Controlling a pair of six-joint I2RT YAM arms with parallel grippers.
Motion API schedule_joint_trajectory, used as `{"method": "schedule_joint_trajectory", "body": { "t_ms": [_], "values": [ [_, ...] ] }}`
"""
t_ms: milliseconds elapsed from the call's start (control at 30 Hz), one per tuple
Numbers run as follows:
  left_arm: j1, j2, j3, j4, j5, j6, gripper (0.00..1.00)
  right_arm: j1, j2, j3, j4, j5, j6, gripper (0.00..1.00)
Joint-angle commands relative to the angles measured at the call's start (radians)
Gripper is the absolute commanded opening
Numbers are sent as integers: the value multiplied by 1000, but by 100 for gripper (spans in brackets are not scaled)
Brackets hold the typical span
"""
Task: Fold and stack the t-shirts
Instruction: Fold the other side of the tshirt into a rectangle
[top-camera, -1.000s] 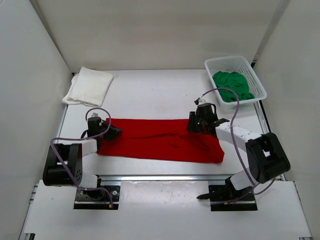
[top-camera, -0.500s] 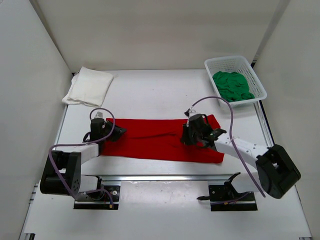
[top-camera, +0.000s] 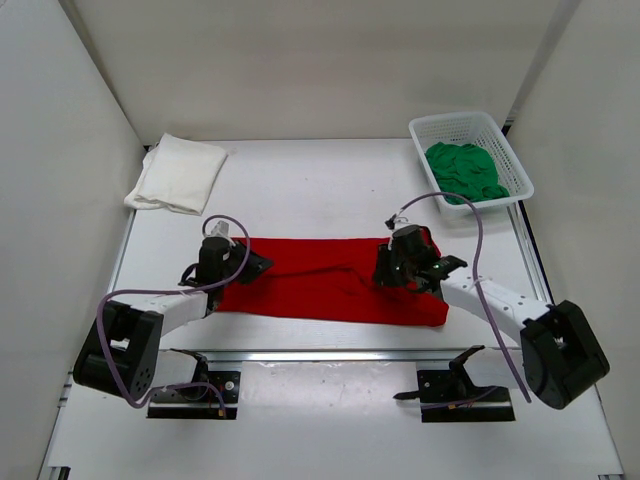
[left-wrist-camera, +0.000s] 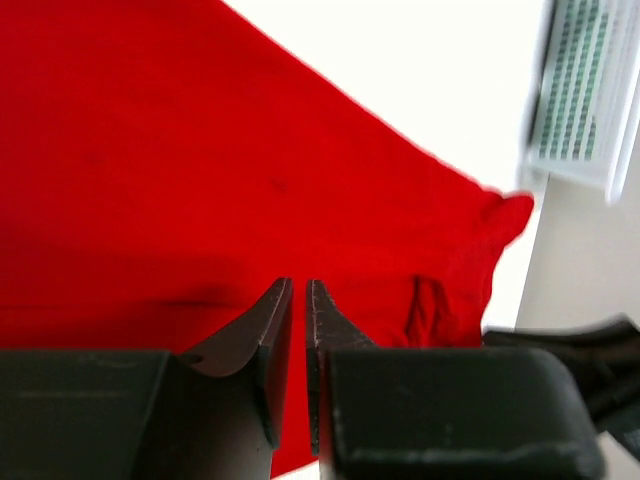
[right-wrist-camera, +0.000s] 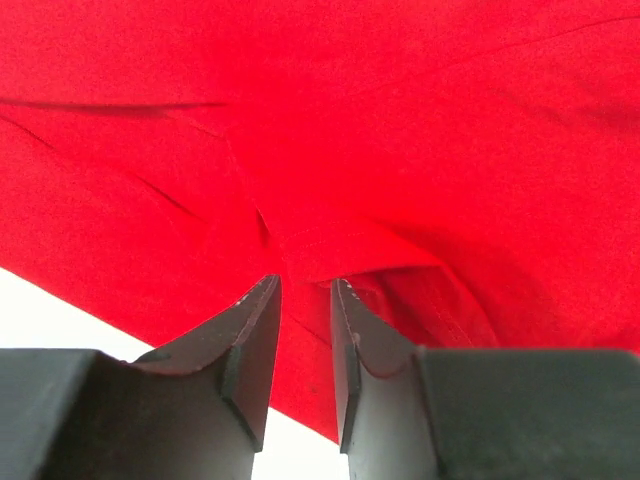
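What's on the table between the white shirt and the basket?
Nothing: the top view shows bare table between the white shirt and the basket.

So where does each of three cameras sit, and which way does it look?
Top external: above and behind the arms, looking down on the white table; left arm and right arm show.
Left wrist: on the left arm, looking past its black left pincer across the red cloth t-shirt.
Right wrist: on the right arm, looking closely at that t-shirt; its right pincer shows.
Shared: all see the t-shirt; top and left-wrist views share the white plastic mesh basket.
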Motion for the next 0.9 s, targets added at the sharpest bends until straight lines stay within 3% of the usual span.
{"method": "schedule_joint_trajectory", "body": {
  "t_ms": [0, 233, 433, 567, 733, 867],
  "values": [
    [-30, -3, 12, 31, -20, 4, 23, 19, 70, 71, -10, -23, -75, 25],
    [-70, -12, -33, 58, 2, -4, 23, 65, 160, 80, 1, 33, -56, 34],
    [-75, -14, -45, 71, 5, -5, 23, 70, 241, 117, -10, 118, -61, 32],
    [-79, -24, -45, 69, 3, -2, 23, 88, 252, 115, 15, 154, -42, 26],
    [-95, -15, -50, 74, 11, -4, 23, 97, 241, 134, -1, 171, -27, 6],
    [-89, -30, -47, 63, 14, -2, 23, 130, 218, 158, -86, 181, -6, 0]
  ]
}}
